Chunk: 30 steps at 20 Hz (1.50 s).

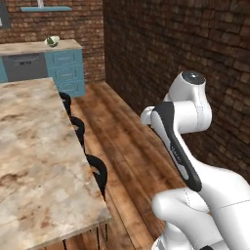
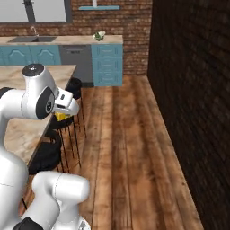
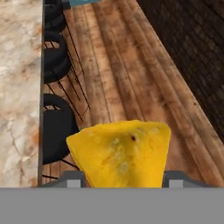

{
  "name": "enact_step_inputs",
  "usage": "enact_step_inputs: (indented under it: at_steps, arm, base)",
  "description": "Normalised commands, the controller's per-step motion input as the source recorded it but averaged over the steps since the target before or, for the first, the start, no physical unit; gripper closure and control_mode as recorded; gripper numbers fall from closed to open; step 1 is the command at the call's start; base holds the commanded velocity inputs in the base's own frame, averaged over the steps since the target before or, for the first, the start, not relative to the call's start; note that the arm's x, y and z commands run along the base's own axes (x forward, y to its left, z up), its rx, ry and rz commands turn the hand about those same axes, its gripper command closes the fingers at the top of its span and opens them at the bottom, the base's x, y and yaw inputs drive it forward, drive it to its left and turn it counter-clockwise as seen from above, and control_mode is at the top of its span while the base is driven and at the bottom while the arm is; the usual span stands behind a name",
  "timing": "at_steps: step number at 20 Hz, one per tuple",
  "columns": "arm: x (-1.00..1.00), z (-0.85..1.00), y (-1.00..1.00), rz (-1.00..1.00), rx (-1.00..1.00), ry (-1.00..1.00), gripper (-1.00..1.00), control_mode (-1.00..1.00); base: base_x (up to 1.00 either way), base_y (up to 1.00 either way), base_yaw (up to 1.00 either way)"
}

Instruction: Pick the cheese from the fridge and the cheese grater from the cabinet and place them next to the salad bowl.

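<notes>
A yellow-orange cheese point(image 3: 122, 153) wedge sits between my two finger tips in the hand view, and my gripper point(image 3: 123, 178) is shut on it above the wooden floor. In the right base view a sliver of the cheese point(image 2: 63, 117) shows under the hand, beside the island's edge. The salad bowl point(image 1: 52, 41) point(image 2: 99, 36), pale with green leaves, stands on the far counter. Above it hangs the cabinet point(image 1: 46, 9) point(image 2: 99, 7), a flat teal shelf, with a pale upright thing on it that is too small to identify. The fridge is out of view.
A marble island point(image 1: 39, 156) point(image 2: 18, 130) runs along my left, with black stools point(image 1: 99, 173) point(image 3: 54, 127) at its edge. A dark brick wall point(image 2: 193, 90) closes the right side. A wooden floor point(image 2: 126, 148) leads to the far teal drawers point(image 2: 108, 63).
</notes>
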Motion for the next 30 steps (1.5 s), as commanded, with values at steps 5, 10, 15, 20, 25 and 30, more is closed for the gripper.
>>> enact_step_inputs:
  at_steps: [5, 10, 15, 20, 25, 30]
  arm:
    - [0.0, 0.0, 0.0, 0.0, 0.0, 0.0, 1.0, 1.0]
    - [0.0, 0.0, 0.0, 0.0, 0.0, 0.0, 1.0, 1.0]
    - [0.0, 0.0, 0.0, 0.0, 0.0, 0.0, 1.0, 1.0]
    - [0.0, 0.0, 0.0, 0.0, 0.0, 0.0, 1.0, 1.0]
    - [0.0, 0.0, 0.0, 0.0, 0.0, 0.0, 1.0, 1.0]
    - [0.0, 0.0, 0.0, 0.0, 0.0, 0.0, 1.0, 1.0]
  base:
    - [0.39, -0.55, 0.15]
    - [0.54, -0.46, 0.17]
    - [0.65, -0.36, 0.2]
    - [0.71, -0.32, 0.2]
    - [0.73, -0.32, 0.16]
    - [0.75, -0.32, 0.15]
